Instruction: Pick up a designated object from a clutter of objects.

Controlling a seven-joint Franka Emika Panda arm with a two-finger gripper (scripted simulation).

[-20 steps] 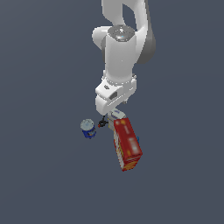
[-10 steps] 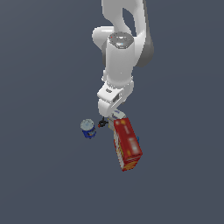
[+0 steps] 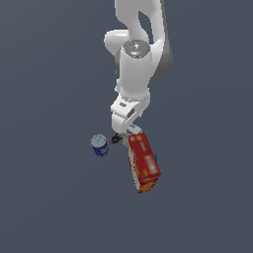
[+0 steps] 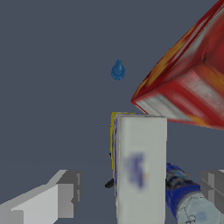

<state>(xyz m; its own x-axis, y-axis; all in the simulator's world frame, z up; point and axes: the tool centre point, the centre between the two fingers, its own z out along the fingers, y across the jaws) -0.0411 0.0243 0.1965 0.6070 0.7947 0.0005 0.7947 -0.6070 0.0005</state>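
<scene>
The step in hand looks like the final descent: the gripper [image 4: 140, 192] is spread wide, its fingers [image 4: 65, 192] flanking the small carton [image 4: 141, 168], which stands between the red box [image 3: 144, 162] and the blue can [image 3: 100, 145]. Next: lower, then close squarely (the can seems close). No containers appear.

Simulated scene: flat grey floor [image 3: 44, 197]

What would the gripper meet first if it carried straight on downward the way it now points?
Most likely the small carton, which stands between the open gripper's fingers; the red box lies beside it. Depth is uncertain.
</scene>
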